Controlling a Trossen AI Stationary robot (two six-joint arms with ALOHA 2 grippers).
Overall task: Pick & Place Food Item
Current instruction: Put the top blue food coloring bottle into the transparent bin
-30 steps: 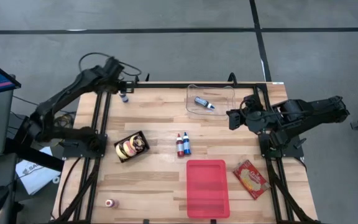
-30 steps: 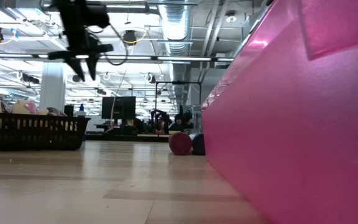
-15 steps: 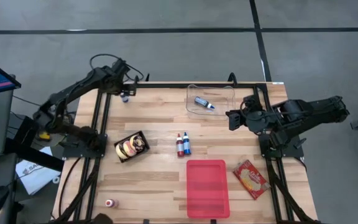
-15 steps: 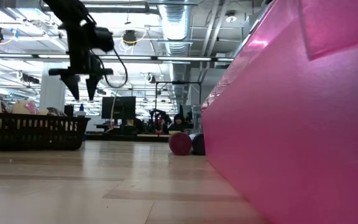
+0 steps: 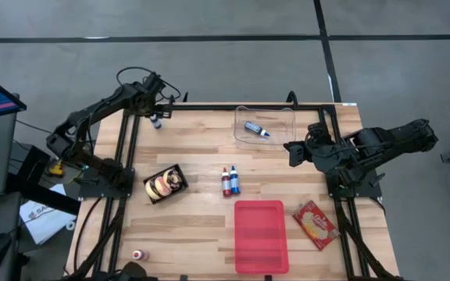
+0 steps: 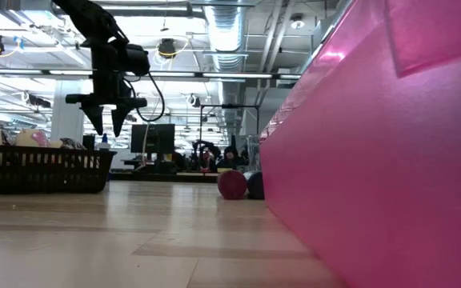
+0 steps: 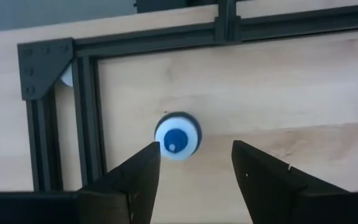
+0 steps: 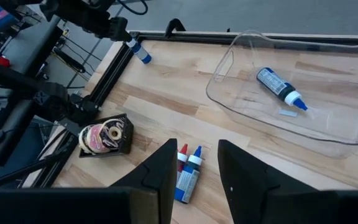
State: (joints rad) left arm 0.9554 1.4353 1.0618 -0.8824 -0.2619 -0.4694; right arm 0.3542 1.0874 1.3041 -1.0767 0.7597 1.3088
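Blue-capped, a small bottle (image 7: 177,135) stands upright on the table (image 5: 194,152) just under the left gripper (image 7: 194,163), whose fingers (image 7: 135,177) are spread wide on either side of it, not touching. Well off to its side, the right gripper (image 5: 294,150) hovers beside the clear tray (image 5: 244,136), fingers parted, holding nothing.

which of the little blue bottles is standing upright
The blue-capped bottle at the table's far left corner, directly under the open left hand. The one in the clear tray and the red and blue pair mid-table all lie flat.
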